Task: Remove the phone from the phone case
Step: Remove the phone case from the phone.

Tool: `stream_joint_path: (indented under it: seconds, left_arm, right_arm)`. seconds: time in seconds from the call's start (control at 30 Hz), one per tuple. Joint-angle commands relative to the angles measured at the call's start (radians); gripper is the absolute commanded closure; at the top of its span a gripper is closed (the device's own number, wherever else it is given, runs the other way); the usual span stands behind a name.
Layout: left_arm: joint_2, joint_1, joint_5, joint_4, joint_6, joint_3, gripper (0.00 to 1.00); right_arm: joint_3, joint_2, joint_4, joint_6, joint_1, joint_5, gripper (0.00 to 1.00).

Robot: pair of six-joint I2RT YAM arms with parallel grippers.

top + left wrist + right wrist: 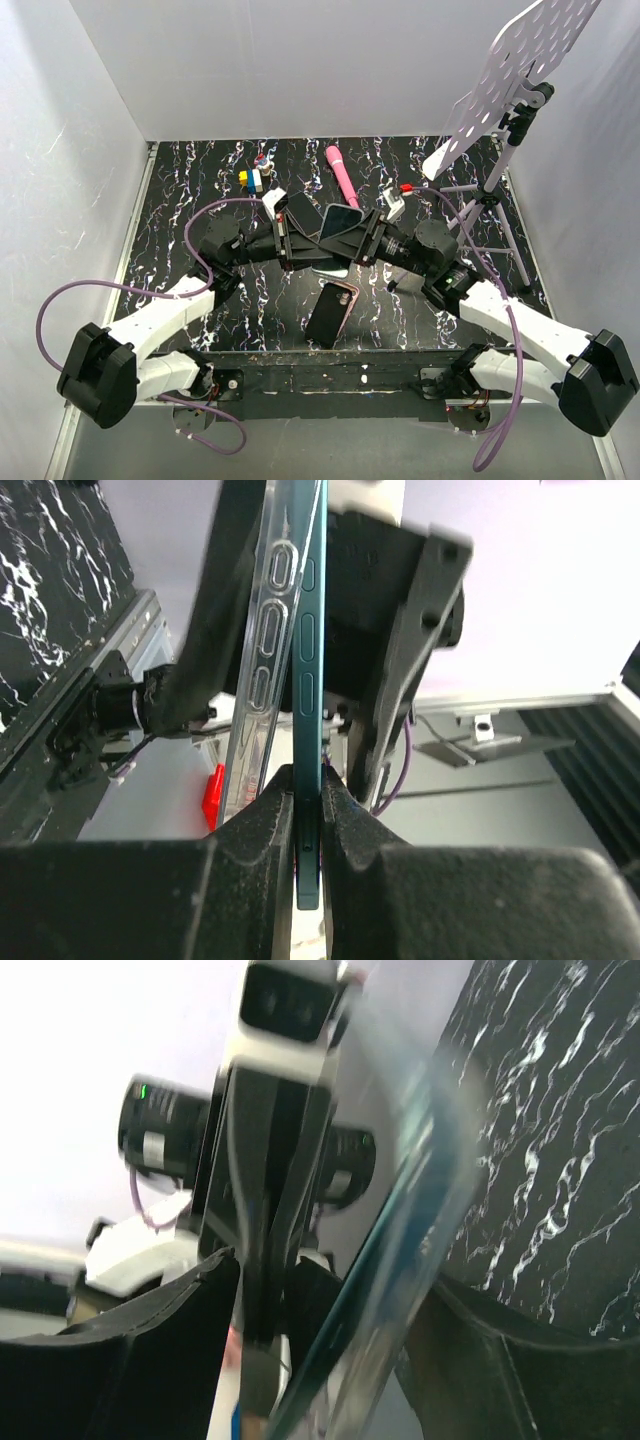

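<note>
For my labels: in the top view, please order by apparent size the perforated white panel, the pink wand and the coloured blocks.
1. perforated white panel (raised toward the camera, so it may look bigger)
2. pink wand
3. coloured blocks

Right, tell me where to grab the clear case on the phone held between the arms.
Probably take the clear case by its long side wall facing the right gripper, coming from the end opposite the left gripper. The opposite wall already stands off the phone, cutouts sitting beside its side buttons, not over them, while the left jaws pinch the phone's near end.
</note>
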Motion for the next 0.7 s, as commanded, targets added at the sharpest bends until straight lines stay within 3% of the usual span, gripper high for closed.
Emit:
stream_joint_path:
  seconds: [0.0, 0.27, 0.67]
  left_arm:
    - [-0.038, 0.073, -0.058, -0.006, -0.033, 0.038, 1.0]
    - [-0.029, 0.133, -0.035, 0.057, -0.082, 0.034, 1.0]
    - [-0.066, 0.137, -0.036, 0.054, -0.081, 0.009, 1.0]
  right_arm:
    - [-0.03, -0.058, 0.044, -0.053, 0.017, -0.185, 0.28]
    - [-0.226, -0.15, 0.279, 0.001, 0.015, -0.13, 0.26]
    - [-0.108, -0.088, 0.167, -0.021, 0.004, -0.064, 0.43]
